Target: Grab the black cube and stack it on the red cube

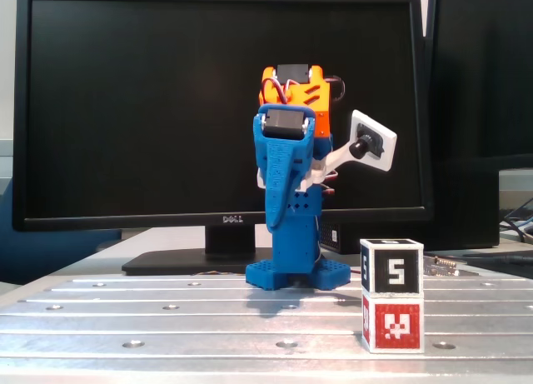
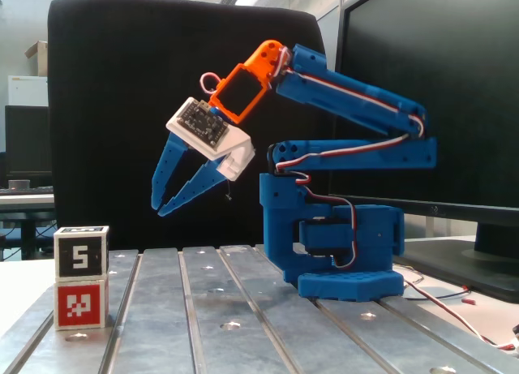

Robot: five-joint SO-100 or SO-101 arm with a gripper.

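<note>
Your black cube (image 2: 81,255) sits squarely on the red cube (image 2: 81,303); your gripper (image 2: 160,207) hangs high, shut, holding nothing.

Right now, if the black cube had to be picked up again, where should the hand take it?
Grip the black cube by two opposite side faces, coming straight down from above: it sits squarely on the red cube, top free, and a sideways approach could topple the stack. The hand is shut.
</note>
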